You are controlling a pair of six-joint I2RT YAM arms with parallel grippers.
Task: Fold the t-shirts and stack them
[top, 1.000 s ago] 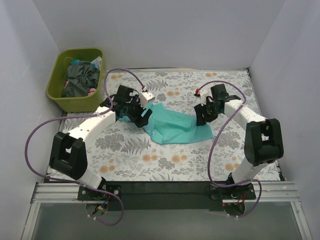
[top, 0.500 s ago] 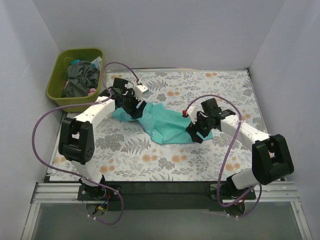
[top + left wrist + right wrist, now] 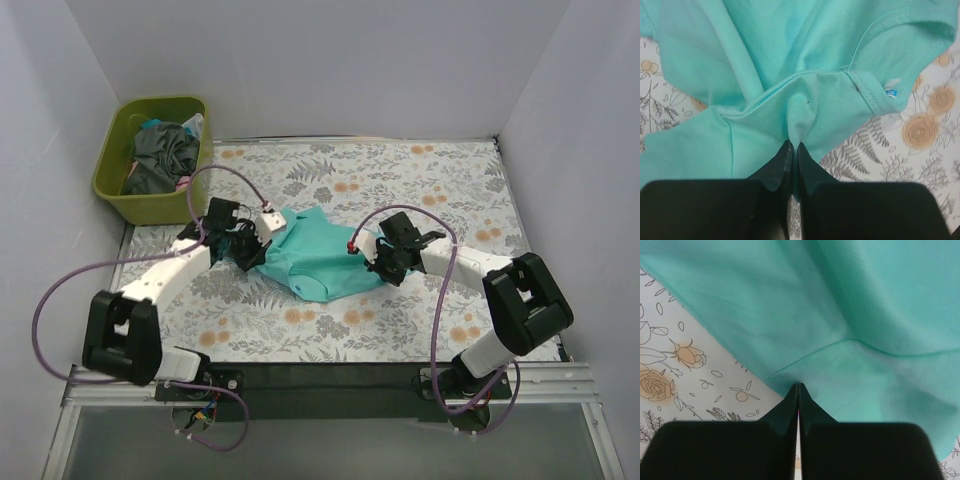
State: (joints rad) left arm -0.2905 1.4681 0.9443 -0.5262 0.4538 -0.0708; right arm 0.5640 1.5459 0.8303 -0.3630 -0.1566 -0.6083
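Note:
A teal t-shirt [image 3: 322, 265] lies bunched on the flowered table [image 3: 440, 190] between my two arms. My left gripper [image 3: 257, 256] is at the shirt's left side. In the left wrist view the left gripper [image 3: 792, 146] is shut on a raised fold of the t-shirt [image 3: 790, 60], close to the collar [image 3: 866, 87]. My right gripper [image 3: 383, 268] is at the shirt's right edge. In the right wrist view the right gripper [image 3: 798, 386] is shut at the hemmed edge of the t-shirt [image 3: 865, 300], and creases in the cloth run to its tips.
A green basket [image 3: 150, 208] stands at the back left corner with dark and coloured clothes [image 3: 162, 155] piled in it. White walls close in the table at the back and both sides. Purple cables loop off both arms.
Both grippers have shut on the t-shirt. The left gripper moved toward me and left, the right gripper moved left, and the shirt is drawn into a tighter heap.

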